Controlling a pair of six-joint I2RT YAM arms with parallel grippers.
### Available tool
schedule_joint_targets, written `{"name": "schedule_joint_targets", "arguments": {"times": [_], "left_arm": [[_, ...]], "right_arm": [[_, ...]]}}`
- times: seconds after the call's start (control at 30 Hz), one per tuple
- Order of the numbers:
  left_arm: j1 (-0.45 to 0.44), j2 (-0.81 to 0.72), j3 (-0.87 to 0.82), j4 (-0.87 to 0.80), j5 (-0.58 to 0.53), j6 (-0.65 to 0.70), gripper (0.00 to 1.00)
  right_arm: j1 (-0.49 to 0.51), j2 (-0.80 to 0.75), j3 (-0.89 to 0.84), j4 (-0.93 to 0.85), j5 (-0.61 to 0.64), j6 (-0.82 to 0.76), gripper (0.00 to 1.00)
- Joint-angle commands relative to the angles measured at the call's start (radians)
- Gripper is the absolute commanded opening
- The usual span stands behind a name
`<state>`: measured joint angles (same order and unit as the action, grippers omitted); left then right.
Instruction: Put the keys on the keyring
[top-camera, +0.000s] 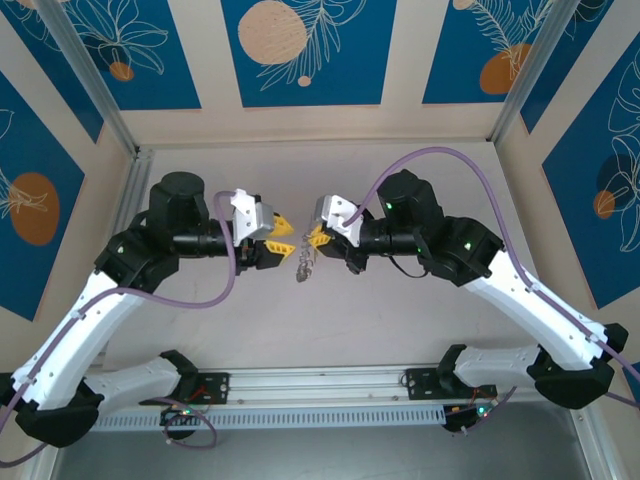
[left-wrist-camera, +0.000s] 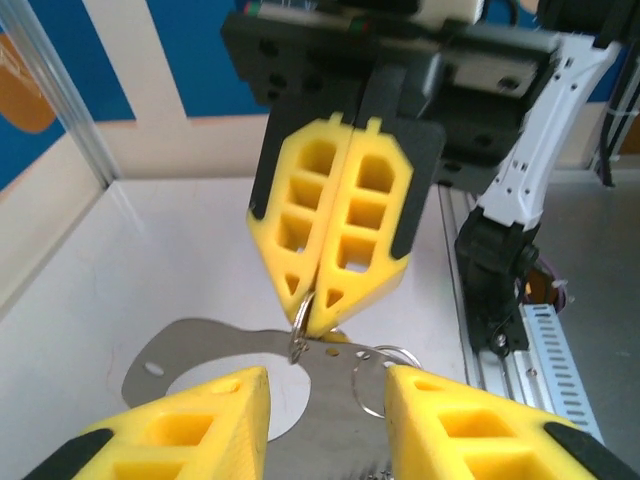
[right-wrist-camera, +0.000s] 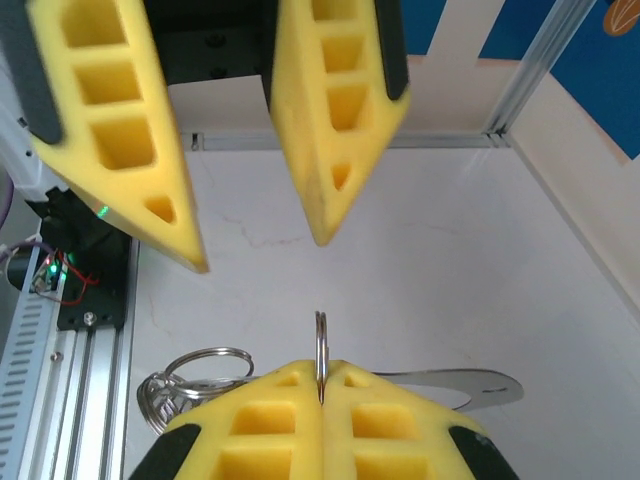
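Right gripper (right-wrist-camera: 321, 383) fully closed, pinching the keyring (right-wrist-camera: 320, 340) at its fingertips; keys (top-camera: 303, 266) hang below. Left gripper (right-wrist-camera: 258, 252) directly opposite, jaws partly apart, gripping nothing. White table (top-camera: 400, 330) beneath both; blue-patterned wall panels (top-camera: 300, 50) behind.

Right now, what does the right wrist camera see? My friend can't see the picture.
The right gripper is shut on a thin metal ring, held on edge between its yellow fingers. Opposite it, the left gripper has its yellow fingers apart. Silvery loops sit to one side and a flat grey metal piece to the other, over the white table.
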<state>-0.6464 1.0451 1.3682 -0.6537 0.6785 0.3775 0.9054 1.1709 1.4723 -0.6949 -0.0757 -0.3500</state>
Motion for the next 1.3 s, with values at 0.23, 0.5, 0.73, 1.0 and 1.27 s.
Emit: {"name": "schedule_joint_targets", "arguments": {"times": [0.23, 0.5, 0.73, 1.0, 1.27], "left_arm": [[-0.014, 0.037, 0.027, -0.038, -0.01, 0.052, 0.35], [-0.024, 0.069, 0.018, -0.017, 0.002, 0.048, 0.33], [-0.024, 0.079, 0.017, -0.005, 0.009, 0.044, 0.0], [-0.023, 0.017, -0.066, 0.202, 0.075, -0.077, 0.0], [-0.018, -0.017, -0.142, 0.407, 0.147, -0.216, 0.0]], "right_arm": [[0.034, 0.058, 0.103, -0.096, 0.019, -0.055, 0.0], [0.043, 0.076, 0.122, -0.097, 0.003, -0.059, 0.0], [0.04, 0.07, 0.113, -0.08, -0.014, -0.058, 0.0], [0.016, 0.019, 0.038, -0.023, -0.058, -0.009, 0.0], [-0.005, -0.068, -0.073, 0.091, -0.12, 0.045, 0.11]]}}
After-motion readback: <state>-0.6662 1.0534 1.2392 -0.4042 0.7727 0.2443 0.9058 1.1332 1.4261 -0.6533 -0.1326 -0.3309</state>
